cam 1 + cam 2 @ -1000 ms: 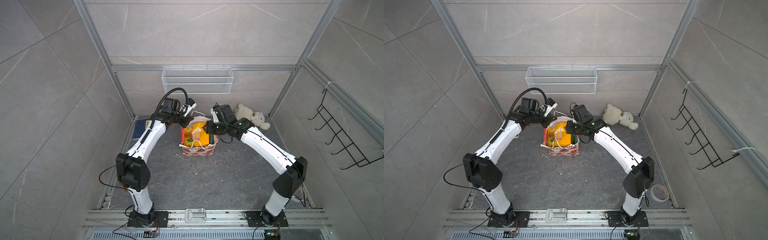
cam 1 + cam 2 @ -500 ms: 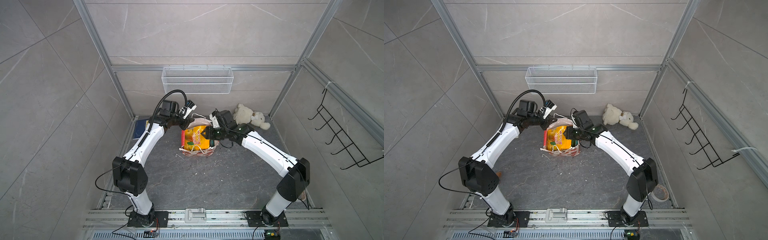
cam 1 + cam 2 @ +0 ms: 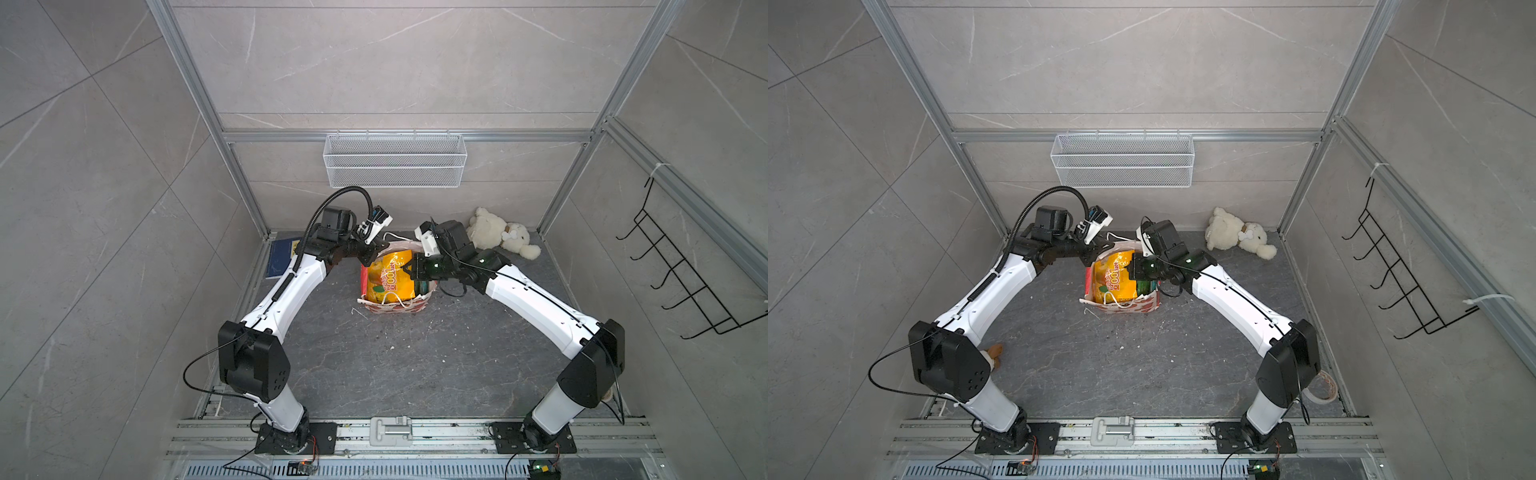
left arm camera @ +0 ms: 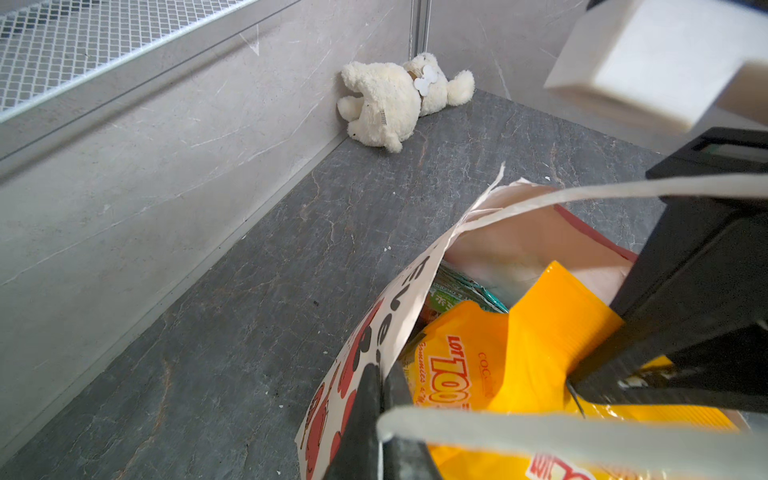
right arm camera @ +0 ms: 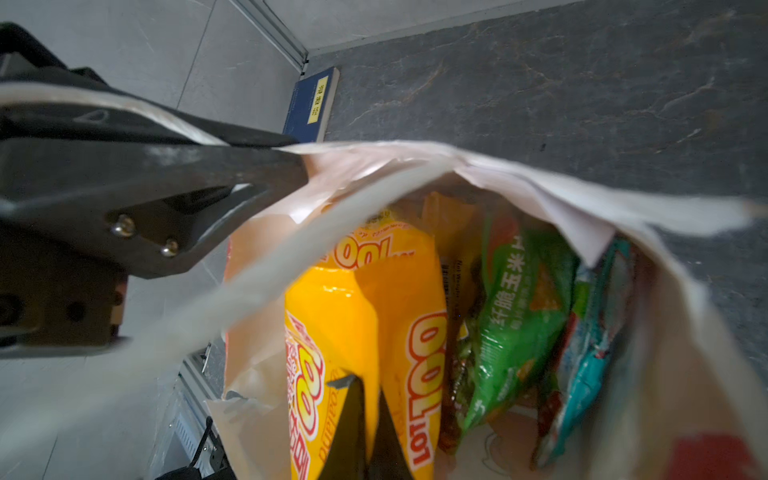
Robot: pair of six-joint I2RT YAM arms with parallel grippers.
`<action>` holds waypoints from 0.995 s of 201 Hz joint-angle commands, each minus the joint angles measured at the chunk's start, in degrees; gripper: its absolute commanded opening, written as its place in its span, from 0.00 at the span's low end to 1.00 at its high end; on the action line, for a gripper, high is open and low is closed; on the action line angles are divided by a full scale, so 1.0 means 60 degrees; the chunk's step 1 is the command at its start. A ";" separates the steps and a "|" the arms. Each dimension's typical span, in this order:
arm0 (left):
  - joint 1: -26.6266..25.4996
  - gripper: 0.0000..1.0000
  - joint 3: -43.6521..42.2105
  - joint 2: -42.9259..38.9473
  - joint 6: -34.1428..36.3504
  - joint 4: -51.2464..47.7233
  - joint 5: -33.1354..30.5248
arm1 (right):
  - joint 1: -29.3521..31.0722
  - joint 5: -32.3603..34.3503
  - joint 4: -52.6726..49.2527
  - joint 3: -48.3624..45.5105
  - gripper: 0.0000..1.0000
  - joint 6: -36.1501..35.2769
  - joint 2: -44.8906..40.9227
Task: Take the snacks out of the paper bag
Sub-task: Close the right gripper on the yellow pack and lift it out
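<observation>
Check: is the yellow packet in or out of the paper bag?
In: yellow packet stands inside paper bag, right gripper shut on it.

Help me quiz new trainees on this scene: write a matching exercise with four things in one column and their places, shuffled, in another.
Things
1. yellow packet
2. plush bear
3. blue book
4. wire basket

Places
A. lying in the far right corner
B. inside the paper bag
C. mounted up on the back wall
D. flat on the floor, far left

Pairs: 1-B, 2-A, 3-D, 4-C
</observation>
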 commanded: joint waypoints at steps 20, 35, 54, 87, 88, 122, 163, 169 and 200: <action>-0.0134 0.00 -0.0205 -0.0788 -0.0221 0.1091 0.0724 | 0.0119 -0.0964 0.0690 -0.0052 0.00 -0.0374 -0.0569; -0.0134 0.00 -0.0233 -0.0815 -0.0251 0.1074 0.0737 | 0.0119 -0.1069 0.0675 -0.0023 0.00 -0.0438 -0.0684; -0.0134 0.00 -0.0422 -0.0899 -0.0224 0.1179 0.0703 | 0.0137 -0.1056 0.0598 -0.0059 0.00 -0.0744 -0.0919; -0.0141 0.00 -0.0522 -0.0918 -0.0311 0.1325 0.0677 | 0.0141 -0.0899 0.0235 0.0231 0.00 -0.1151 -0.1335; -0.0137 0.00 -0.0519 -0.0918 -0.0311 0.1325 0.0671 | 0.0144 -0.0904 0.0235 0.0230 0.00 -0.1158 -0.1340; -0.0134 0.00 -0.0515 -0.0883 -0.0267 0.1393 0.0546 | 0.0133 -0.0969 0.0068 0.0579 0.00 -0.1295 -0.1663; -0.0144 0.00 -0.0381 -0.0759 -0.0231 0.1338 0.0497 | 0.0123 -0.0876 -0.0491 0.1247 0.00 -0.1480 -0.2122; -0.0136 0.00 -0.0383 -0.0744 -0.0225 0.1377 0.0487 | 0.0115 -0.0766 -0.0674 0.1332 0.00 -0.1597 -0.2218; -0.0146 0.00 -0.0126 -0.0596 -0.0261 0.1176 0.0541 | -0.0258 -0.0400 -0.1702 0.1794 0.00 -0.1679 -0.2692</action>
